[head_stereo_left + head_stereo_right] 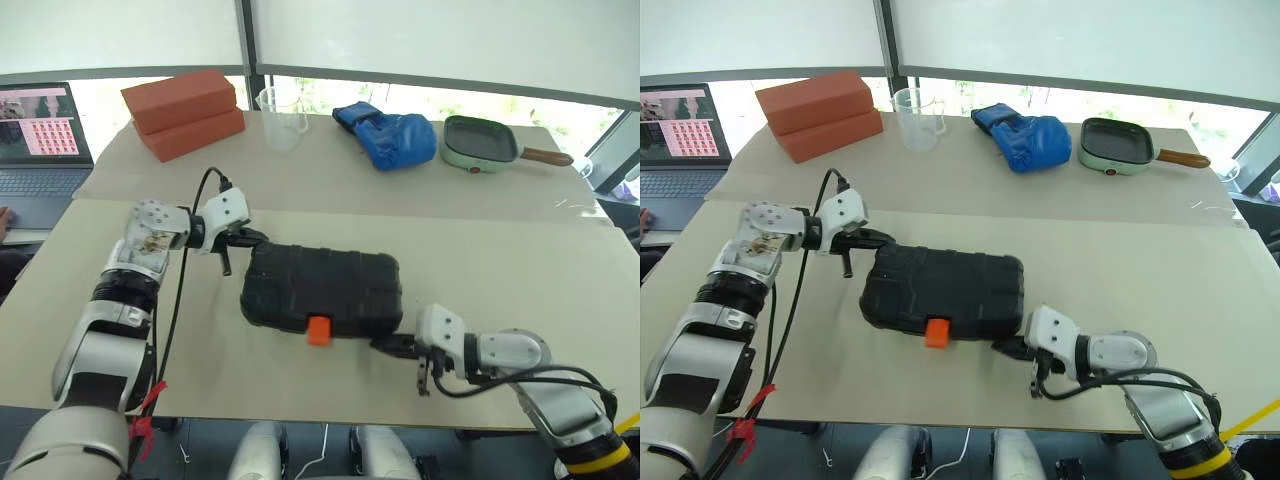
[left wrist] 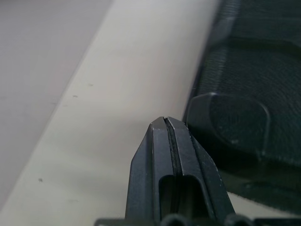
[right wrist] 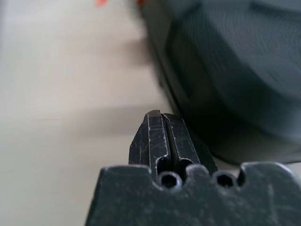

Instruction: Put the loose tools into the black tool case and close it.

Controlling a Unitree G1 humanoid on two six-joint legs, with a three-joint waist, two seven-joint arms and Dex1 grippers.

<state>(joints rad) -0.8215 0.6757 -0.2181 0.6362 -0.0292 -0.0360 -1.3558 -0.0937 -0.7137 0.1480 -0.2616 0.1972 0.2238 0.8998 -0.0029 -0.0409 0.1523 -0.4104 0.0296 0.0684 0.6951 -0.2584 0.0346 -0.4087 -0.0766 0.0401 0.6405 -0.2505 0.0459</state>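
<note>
Left wrist view: left tool (image 2: pixel 165 123) has its fingers pressed together, nothing between them, tip just beside the far-left corner of the black tool case (image 1: pixel 322 288). Right tool (image 3: pixel 159 117) likewise pinched together and empty, tip at the case's near-right corner. Whether either tip actually touches the plastic, I cannot tell.

Case lies flat near the middle of the table (image 1: pixel 520 270), lid down, orange latch (image 1: pixel 318 330) on the edge nearest the robot. No loose tools lie on the table around it.

Judgement: stowing looks done and the lid is down. Whether the latch is snapped home is unclear; that, or a final press or squaring of the case, seems all that remains.

Further out, untouched: red bricks (image 1: pixel 184 112), clear measuring cup (image 1: pixel 283 118), blue glove (image 1: pixel 388 134), green pan (image 1: pixel 480 142), laptop (image 1: pixel 40 140).
</note>
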